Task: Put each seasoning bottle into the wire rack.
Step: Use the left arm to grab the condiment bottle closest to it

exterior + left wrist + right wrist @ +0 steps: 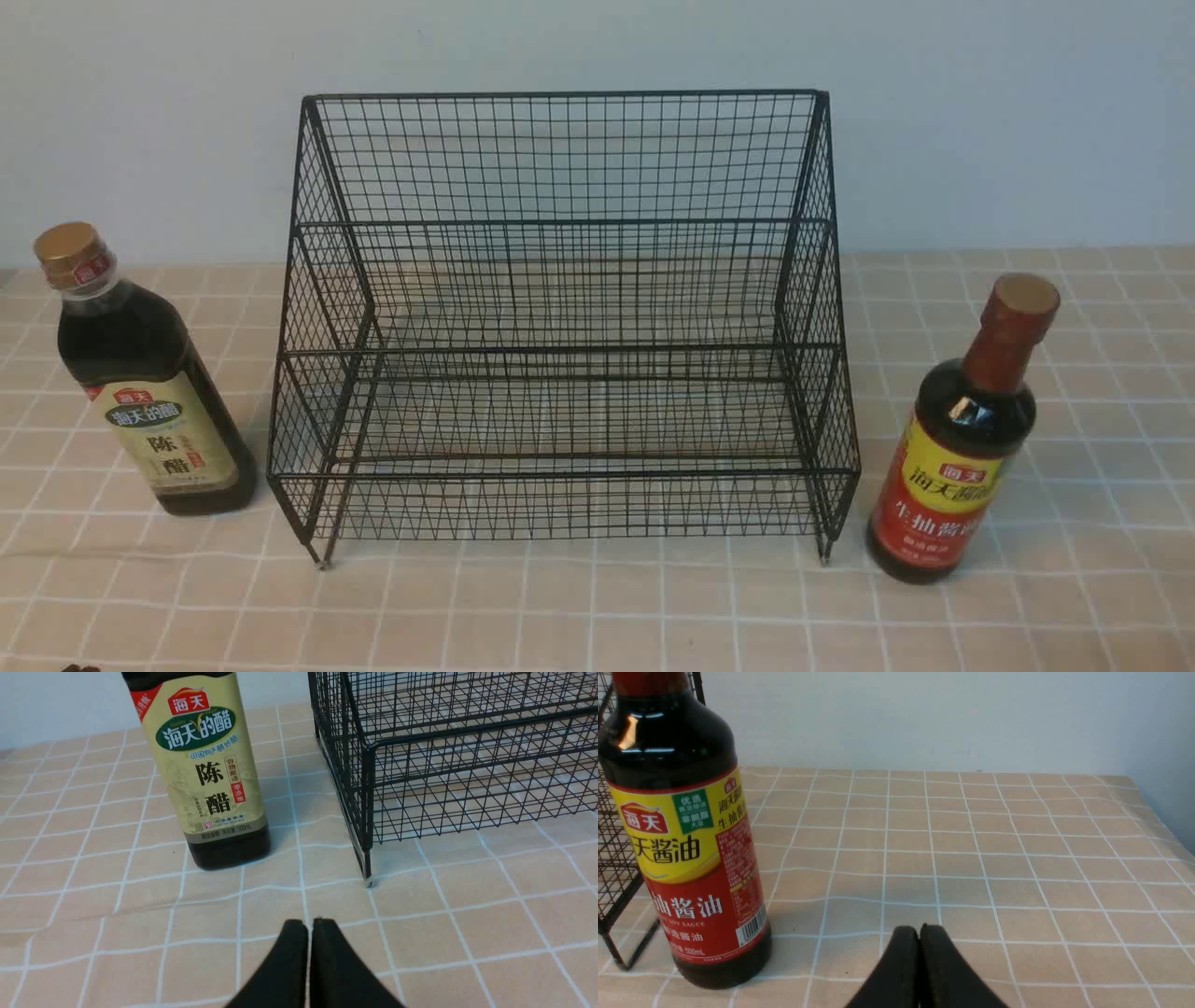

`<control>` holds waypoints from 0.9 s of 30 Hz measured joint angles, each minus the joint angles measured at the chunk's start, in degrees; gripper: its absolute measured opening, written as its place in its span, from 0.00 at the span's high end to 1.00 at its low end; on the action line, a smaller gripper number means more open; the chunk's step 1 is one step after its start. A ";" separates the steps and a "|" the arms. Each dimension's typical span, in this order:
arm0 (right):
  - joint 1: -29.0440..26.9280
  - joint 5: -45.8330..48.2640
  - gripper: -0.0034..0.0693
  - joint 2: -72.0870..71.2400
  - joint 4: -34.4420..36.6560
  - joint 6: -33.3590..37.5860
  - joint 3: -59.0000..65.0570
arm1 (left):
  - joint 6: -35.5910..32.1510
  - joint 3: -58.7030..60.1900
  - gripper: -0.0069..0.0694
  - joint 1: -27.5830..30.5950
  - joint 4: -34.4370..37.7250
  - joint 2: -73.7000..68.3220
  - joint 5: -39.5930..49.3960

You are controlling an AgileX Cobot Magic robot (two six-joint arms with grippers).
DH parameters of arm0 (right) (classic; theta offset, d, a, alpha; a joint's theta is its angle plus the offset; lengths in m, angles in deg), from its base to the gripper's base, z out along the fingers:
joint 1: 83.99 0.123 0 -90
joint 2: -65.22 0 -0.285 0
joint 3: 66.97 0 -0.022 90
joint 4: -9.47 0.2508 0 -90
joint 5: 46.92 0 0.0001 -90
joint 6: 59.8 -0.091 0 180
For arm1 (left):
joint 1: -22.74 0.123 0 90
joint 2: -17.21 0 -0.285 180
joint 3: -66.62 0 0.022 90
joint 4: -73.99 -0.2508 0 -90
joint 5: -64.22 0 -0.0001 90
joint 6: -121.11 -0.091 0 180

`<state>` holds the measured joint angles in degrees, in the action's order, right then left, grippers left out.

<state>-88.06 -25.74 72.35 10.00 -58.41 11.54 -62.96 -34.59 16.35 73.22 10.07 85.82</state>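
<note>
1. Front view. The wire rack stands mid-bench, nearer the far edge, with both tiers bare. The gold-capped bottle stands upright just beside the rack's left side, toward the bench's left edge. The red-label bottle stands upright just beside the rack's right side. Neither bottle is racked yet, and neither claw shows here.
2. Left wrist view. The left claw is fully closed and holds nothing, away from the gold-capped bottle. Judgement: spread the jaws before advancing, then clamp the labelled body, not the neck.
3. Right wrist view. The right claw is likewise pressed closed and empty, near the red-label bottle. Judgement: grip the round body squarely, keep it upright, and lift it clear of the rack's front rail before lowering.
</note>
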 joint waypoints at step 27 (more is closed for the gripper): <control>0.00 0.00 0.97 0.00 0.00 0.00 0.00 | 0.00 0.00 0.92 0.00 -1.15 0.00 0.00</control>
<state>-88.06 -25.74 72.35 10.00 -58.41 11.54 -62.96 -34.59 16.35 72.07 10.07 85.82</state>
